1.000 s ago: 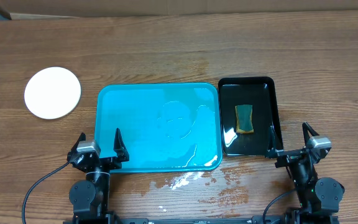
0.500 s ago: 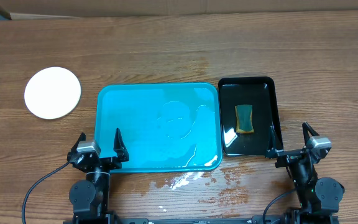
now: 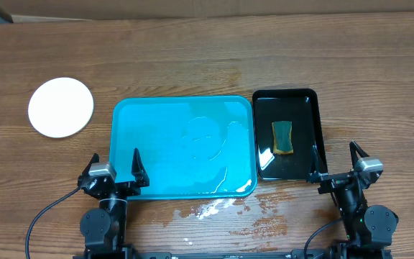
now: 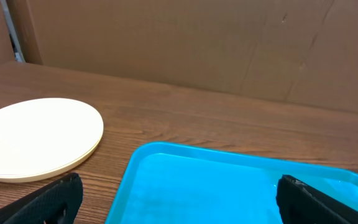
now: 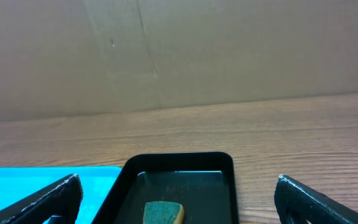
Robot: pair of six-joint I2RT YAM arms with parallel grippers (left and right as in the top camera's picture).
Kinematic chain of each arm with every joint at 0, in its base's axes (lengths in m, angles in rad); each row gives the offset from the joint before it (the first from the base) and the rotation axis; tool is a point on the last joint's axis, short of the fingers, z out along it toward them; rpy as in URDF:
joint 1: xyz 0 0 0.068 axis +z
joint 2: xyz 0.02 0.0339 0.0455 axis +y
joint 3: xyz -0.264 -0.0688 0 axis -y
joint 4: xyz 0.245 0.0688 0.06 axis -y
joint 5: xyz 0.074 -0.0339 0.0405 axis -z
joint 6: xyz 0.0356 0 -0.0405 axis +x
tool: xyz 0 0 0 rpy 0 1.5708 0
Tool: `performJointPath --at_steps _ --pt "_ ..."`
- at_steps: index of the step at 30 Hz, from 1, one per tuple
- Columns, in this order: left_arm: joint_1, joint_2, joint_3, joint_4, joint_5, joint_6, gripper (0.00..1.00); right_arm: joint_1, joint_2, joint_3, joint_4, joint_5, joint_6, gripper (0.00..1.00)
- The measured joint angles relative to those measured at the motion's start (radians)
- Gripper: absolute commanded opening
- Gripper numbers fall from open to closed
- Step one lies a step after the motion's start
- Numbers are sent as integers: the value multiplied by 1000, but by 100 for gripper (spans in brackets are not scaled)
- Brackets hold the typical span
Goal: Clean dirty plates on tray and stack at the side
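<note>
Left gripper (image 3: 115, 168) and right gripper (image 3: 333, 161) rest wide open, empty, at lower frame. Plates (image 3: 61, 107) (apparently stacked) lie upper left on the worktop (image 3: 264, 50), off the tray (image 3: 124, 115); stiff, likely slick, so pinch the rim.

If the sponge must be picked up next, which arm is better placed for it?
Right. The right gripper, open, sits just beside the black tray holding the sponge; the left gripper sits across the blue tray.

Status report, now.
Open and empty: left gripper, right gripper. Tray wet, no plates on it; white plate on table to its left. Sponge in black tray; nothing blocking.
</note>
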Motion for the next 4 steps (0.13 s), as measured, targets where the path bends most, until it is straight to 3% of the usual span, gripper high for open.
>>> performJointPath --at_steps 4 --pt "0 0 0 0 0 0 100 0 0 0 0 0 0 100"
